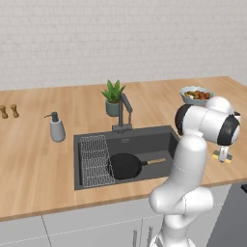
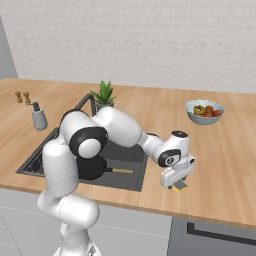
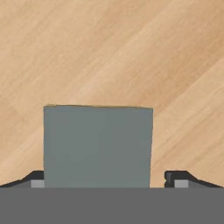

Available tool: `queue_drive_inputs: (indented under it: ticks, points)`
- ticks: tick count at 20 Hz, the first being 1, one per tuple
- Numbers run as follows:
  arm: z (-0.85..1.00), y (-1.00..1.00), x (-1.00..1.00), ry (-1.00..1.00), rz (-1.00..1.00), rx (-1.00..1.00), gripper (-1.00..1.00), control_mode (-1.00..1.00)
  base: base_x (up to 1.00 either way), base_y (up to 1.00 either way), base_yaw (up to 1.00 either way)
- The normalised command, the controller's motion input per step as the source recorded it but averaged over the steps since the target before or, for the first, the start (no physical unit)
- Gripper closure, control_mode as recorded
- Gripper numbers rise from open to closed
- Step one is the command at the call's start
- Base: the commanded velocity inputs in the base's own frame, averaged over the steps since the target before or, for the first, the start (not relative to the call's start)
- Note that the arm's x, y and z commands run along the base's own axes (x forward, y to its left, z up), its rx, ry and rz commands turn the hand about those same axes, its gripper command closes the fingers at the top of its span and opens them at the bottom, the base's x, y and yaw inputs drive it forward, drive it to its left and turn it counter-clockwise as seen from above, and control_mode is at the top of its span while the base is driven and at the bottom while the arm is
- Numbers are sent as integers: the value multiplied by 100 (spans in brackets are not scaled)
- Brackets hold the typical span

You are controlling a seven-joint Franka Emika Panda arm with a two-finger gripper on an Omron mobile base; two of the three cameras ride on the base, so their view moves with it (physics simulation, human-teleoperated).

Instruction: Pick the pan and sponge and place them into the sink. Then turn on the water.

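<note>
A long wooden counter [image 1: 38, 159] under a pale tiled wall is seen, with grey cabinet fronts below its front edge. Nearest, to the right of the sink, the gripper [image 2: 176, 184] is held low over the counter, and in the hand view the sponge [image 3: 98, 146] is seen lying flat on the wood between the two finger tips [image 3: 180, 177], which stand wide apart on either side of it and are not closed on it. In the right base view a sliver of the sponge's yellow layer is glimpsed under the hand.

The pan [image 1: 126, 165] is already lying in the sink [image 1: 144, 137], beside the wire rack [image 1: 95, 160], its wooden handle pointing right. The sponge step is therefore judged to be in hand. The next move is judged to call for the fingers to be brought together on the sponge's sides, then for a lift and a carry left over the sink rim.

Behind the sink the faucet [image 1: 124, 114] is seen, with no stream running; its lever remains to be worked last. A potted plant [image 1: 113, 98] stands just behind the faucet and may crowd that reach. A soap dispenser [image 1: 56, 128] stands left of the sink, two small shakers [image 1: 8, 111] further left, and a fruit bowl [image 1: 196, 95] towards the back right, well clear of the carry.
</note>
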Motion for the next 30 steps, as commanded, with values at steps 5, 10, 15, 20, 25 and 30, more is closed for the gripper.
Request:
queue_drive_inputs:
  ticks: [5,10,15,20,25,30]
  points:
    - [-65,0,-15,-15,0,0,-100,-100,0,0,0]
    - [-59,0,2,-2,0,0,100,-100,0,0,0]
    - [-44,7,0,-8,0,0,100,-100,0,0,0]
    - [12,36,-15,-11,0,0,100,-100,0,0,0]
    - [51,95,7,-5,0,-6,100,-100,0,0,0]
    - [36,100,39,0,7,-16,100,-100,0,0,0]
